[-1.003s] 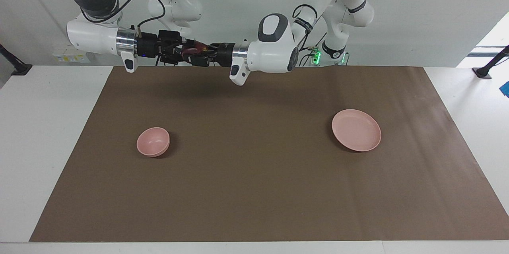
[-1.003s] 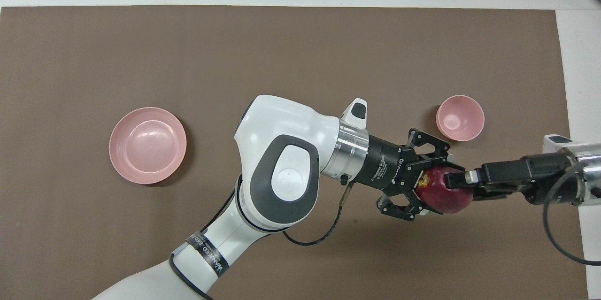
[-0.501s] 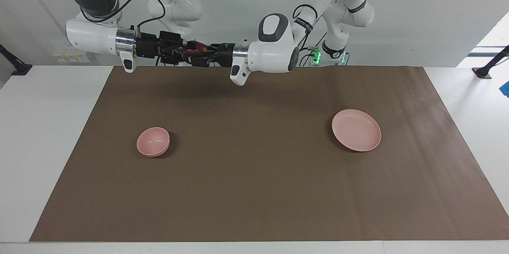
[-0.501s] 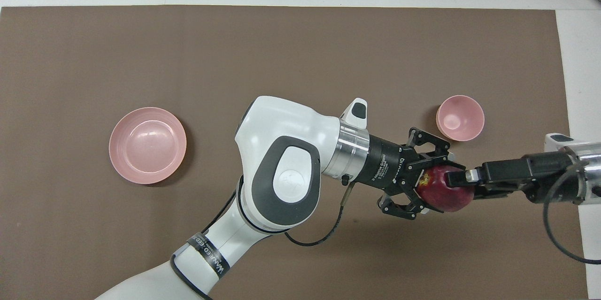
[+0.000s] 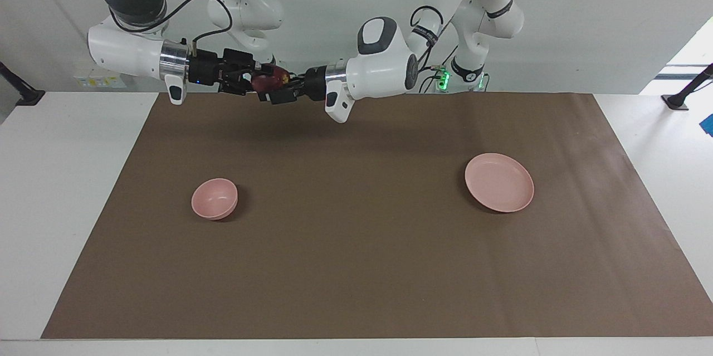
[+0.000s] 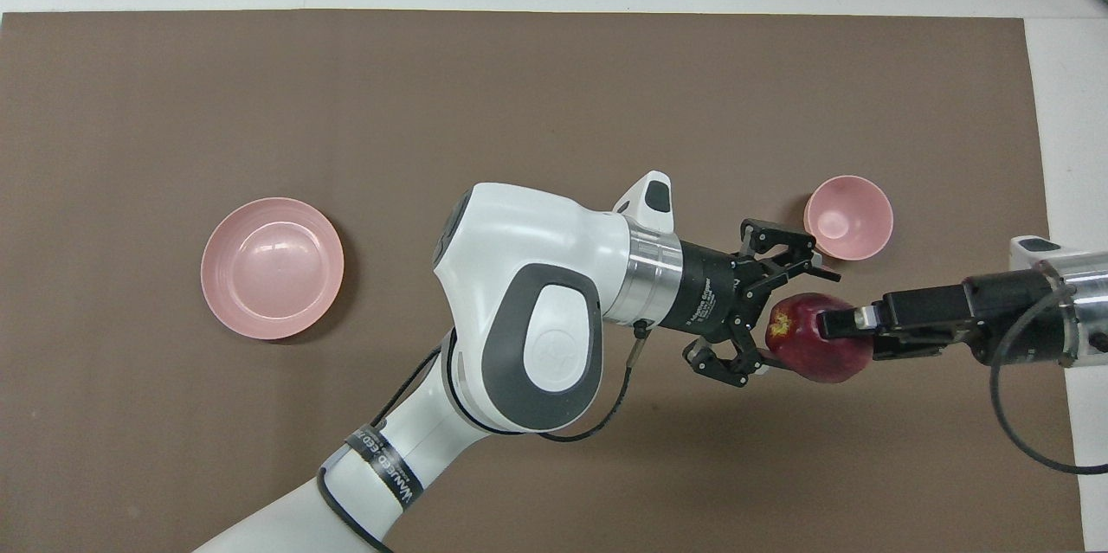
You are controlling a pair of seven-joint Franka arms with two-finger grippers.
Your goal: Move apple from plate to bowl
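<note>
Brown paper mat [image 5: 367,244] covers most of the white table [image 5: 67,189], with a plain pale wall [image 5: 601,16] rising at the robots' end. High over the mat, the right tool [image 6: 835,335] is clamped on the dark red apple [image 6: 805,347], while the left tool [image 6: 763,321] stands spread wide just beside it, gripping nothing. Pink bowl [image 5: 214,198] sits toward the right arm's end, pink plate [image 5: 499,182] toward the left arm's
</note>
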